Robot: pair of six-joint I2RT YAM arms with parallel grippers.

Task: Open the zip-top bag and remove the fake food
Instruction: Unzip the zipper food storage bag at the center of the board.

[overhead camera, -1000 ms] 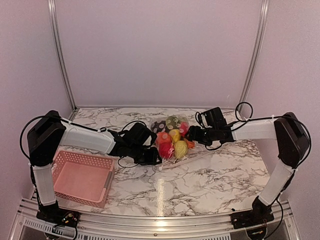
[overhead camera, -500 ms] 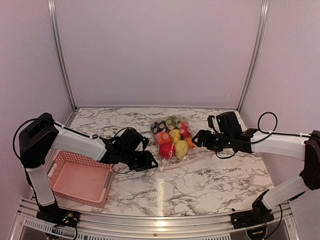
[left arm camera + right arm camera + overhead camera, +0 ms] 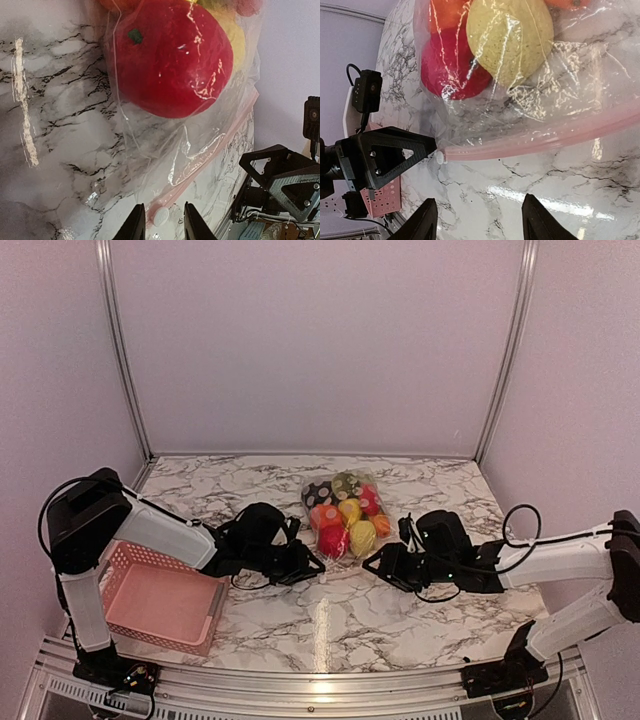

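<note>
The zip-top bag (image 3: 343,512) lies flat mid-table, clear, with the fake food (image 3: 346,520) packed inside. A red apple (image 3: 175,55) and a yellow lemon (image 3: 512,35) press against the plastic. The pink zip strip (image 3: 545,137) runs along the bag's near edge and ends in a white slider (image 3: 161,216). My left gripper (image 3: 160,225) is at the near-left corner, its narrowly open fingers straddling that slider with a gap on each side. Just in front of the strip, my right gripper (image 3: 480,220) stands partly open over bare marble and touches nothing.
A pink mesh basket (image 3: 160,595) sits at the near left beside the left arm. Both grippers point at each other along the bag's near edge, a short gap between them. Metal frame posts (image 3: 500,350) stand at the back corners.
The right arm has swung from the bag's right side down to its near edge, its jaws narrowing somewhat. The left gripper has barely moved at the slider corner.
</note>
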